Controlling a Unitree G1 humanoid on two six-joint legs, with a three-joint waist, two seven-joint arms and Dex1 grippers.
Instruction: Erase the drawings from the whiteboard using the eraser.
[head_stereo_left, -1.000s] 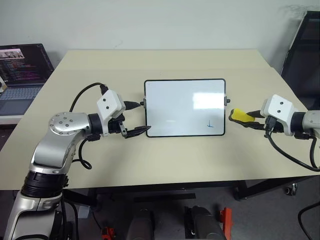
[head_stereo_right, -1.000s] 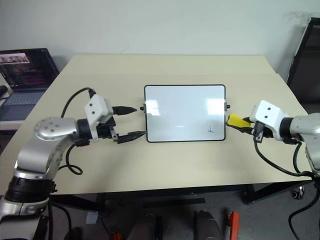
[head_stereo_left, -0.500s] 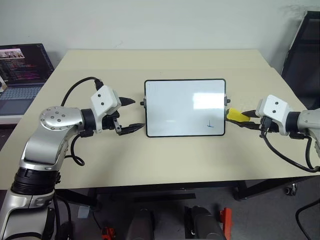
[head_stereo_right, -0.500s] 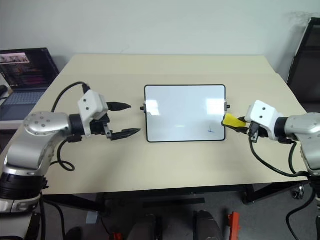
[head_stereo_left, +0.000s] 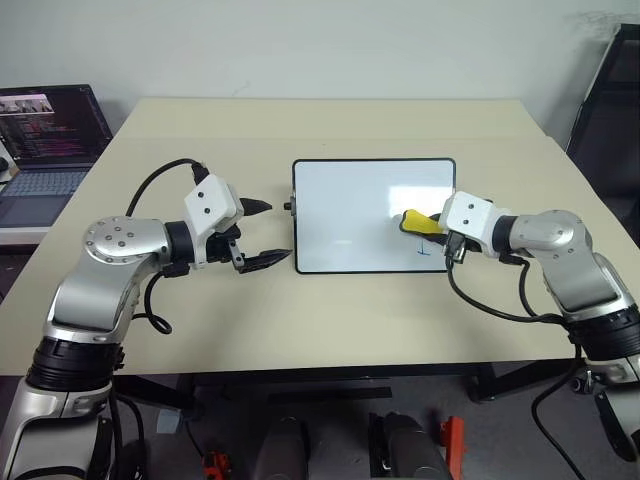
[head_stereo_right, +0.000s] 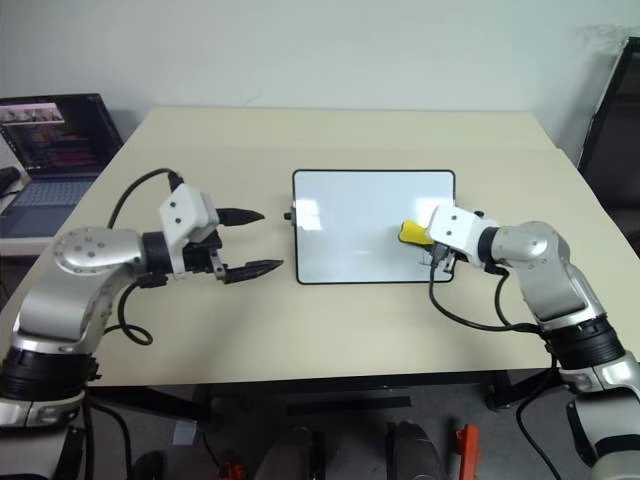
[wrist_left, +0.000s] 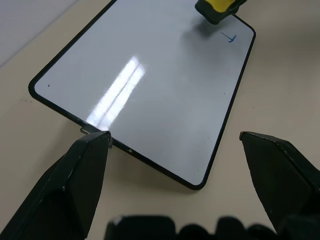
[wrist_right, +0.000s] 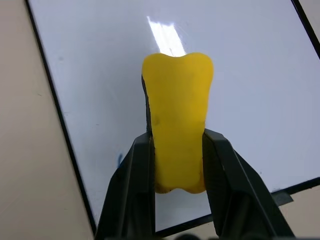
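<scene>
whiteboard (head_stereo_left: 360, 210) lying flat mid-frame on beige worktop (head_stereo_left: 330, 320); right gripper (head_stereo_left: 422, 224) clamping eraser (head_stereo_left: 418, 221) over it; left gripper (head_stereo_left: 262, 232) gaping wide; laptop (head_stereo_left: 45, 135) sitting upper left.

The whiteboard (head_stereo_left: 350, 215) is glossy (it mirrors a lamp glare), the surface (head_stereo_left: 330, 320) matt beige, the eraser (wrist_right: 177, 120) smooth and yellow.

Whiteboard (head_stereo_left: 360, 215): glossy white, thin black frame, lying flat mid-table, long sides across. Drawings (wrist_left: 229, 37): one small blue angle mark near the board's front right corner; rest of surface clean. Eraser (wrist_right: 177, 120): yellow block, pinched between the right gripper's (wrist_right: 177, 150) fingers, over the board's right part, just beside the mark.
</scene>
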